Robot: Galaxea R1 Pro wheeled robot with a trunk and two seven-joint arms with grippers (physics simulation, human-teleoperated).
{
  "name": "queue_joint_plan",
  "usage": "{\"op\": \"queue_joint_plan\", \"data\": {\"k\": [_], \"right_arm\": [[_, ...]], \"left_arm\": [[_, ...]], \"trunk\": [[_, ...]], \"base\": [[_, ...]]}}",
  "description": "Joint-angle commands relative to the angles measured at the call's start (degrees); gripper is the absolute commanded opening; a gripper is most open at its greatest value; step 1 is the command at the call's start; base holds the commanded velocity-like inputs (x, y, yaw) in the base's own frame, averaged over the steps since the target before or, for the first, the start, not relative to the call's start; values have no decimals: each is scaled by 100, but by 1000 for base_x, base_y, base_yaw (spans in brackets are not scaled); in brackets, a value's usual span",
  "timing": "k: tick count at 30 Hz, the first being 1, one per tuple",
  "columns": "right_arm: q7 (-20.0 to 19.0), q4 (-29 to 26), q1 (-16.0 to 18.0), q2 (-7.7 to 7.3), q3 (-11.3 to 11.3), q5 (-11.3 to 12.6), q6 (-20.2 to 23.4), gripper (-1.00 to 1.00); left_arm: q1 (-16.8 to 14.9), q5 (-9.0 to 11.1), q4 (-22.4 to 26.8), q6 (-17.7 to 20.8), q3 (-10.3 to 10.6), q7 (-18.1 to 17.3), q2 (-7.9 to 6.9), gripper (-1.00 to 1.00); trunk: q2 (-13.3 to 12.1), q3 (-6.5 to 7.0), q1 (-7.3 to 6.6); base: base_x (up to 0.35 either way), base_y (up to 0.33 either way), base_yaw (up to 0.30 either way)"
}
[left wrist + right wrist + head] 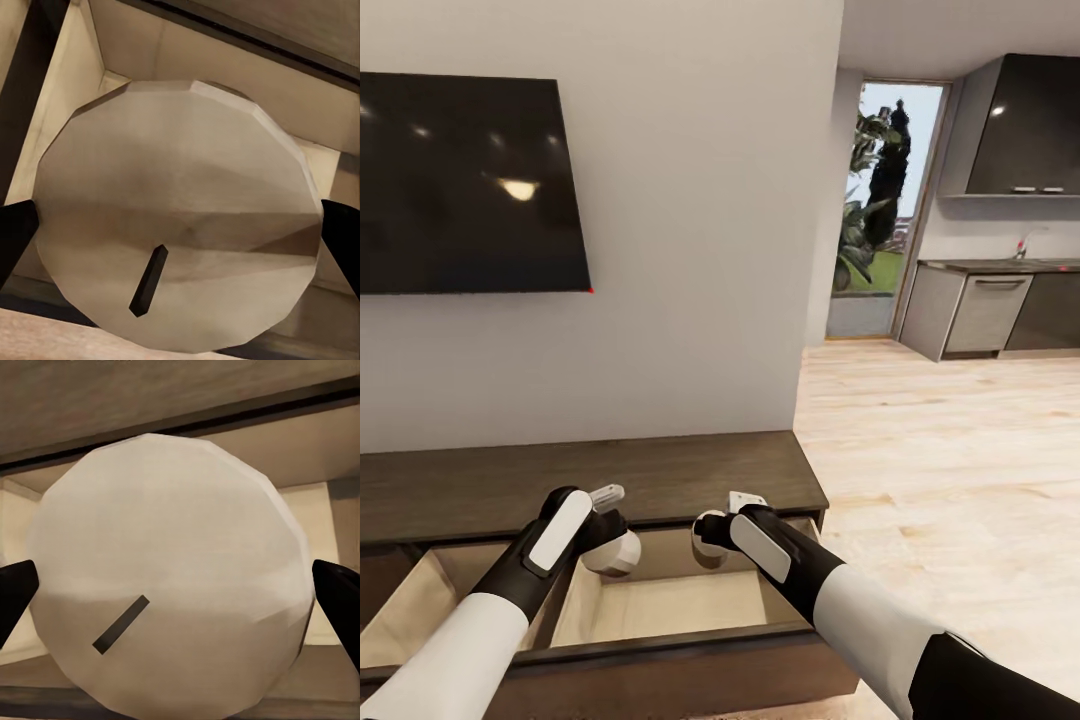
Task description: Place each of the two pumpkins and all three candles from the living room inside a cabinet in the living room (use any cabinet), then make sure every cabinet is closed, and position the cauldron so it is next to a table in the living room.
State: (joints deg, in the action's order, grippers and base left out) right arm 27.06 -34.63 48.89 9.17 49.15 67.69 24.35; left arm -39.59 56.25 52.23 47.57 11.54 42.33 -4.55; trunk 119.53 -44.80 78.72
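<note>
1. Both arms reach over the open drawer (pixel 690 600) of the long dark-brown cabinet (pixel 590 480) under the wall-mounted television (pixel 470 180). Each holds a candle above the drawer's pale interior.

2. The left gripper (pixel 615 545) has its fingers (pixel 15 232) clamped on the sides of the left candle (pixel 180 217). Its flat top and dark wick (pixel 148 281) face the left wrist camera, with the drawer's inner walls behind.

3. The right gripper (pixel 708 530) likewise has its fingers (pixel 337 592) pressed against the right candle (pixel 169 570), hanging over the far part of the same compartment.

4. The step in hand looks like setting both candles into the drawer. To do it well, I would lower each wrist until the candle's base is close to the drawer floor before releasing, so it stands rather than rolls.

5. The two candles hang near each other, so I would release one at a time, keeping them apart.

6. The fingers should then rise straight up, clear of the drawer's near front edge (pixel 660 650), so the drawer can later slide shut without catching anything.

7. An open compartment (pixel 420 600) lies to the left; it too will need closing.
</note>
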Motion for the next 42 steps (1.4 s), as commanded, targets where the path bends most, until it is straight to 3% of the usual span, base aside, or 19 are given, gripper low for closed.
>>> {"op": "queue_joint_plan", "data": {"k": [1, 36, 40, 42], "right_arm": [[53, -9, 7, -3, 25, 37, -6, -100], [52, -9, 7, 9, 49, 22, -30, -100], [53, -9, 7, 33, 51, -249, -143, -100], [53, -9, 7, 39, 51, -313, -201, -100]], "left_arm": [[-5, 62, 7, -6, 20, 56, -5, -100], [-5, 44, -2, -91, 65, 126, 46, -100], [-5, 44, -3, -101, 91, 127, 53, -100], [-5, 42, -3, -115, 230, 127, 50, -100]], "trunk": [[45, -24, 22], [1449, -653, 790], [1609, -724, 878], [1689, -760, 922]], "base": [[0, 0, 0], [0, 0, 0], [0, 0, 0], [0, 0, 0]]}}
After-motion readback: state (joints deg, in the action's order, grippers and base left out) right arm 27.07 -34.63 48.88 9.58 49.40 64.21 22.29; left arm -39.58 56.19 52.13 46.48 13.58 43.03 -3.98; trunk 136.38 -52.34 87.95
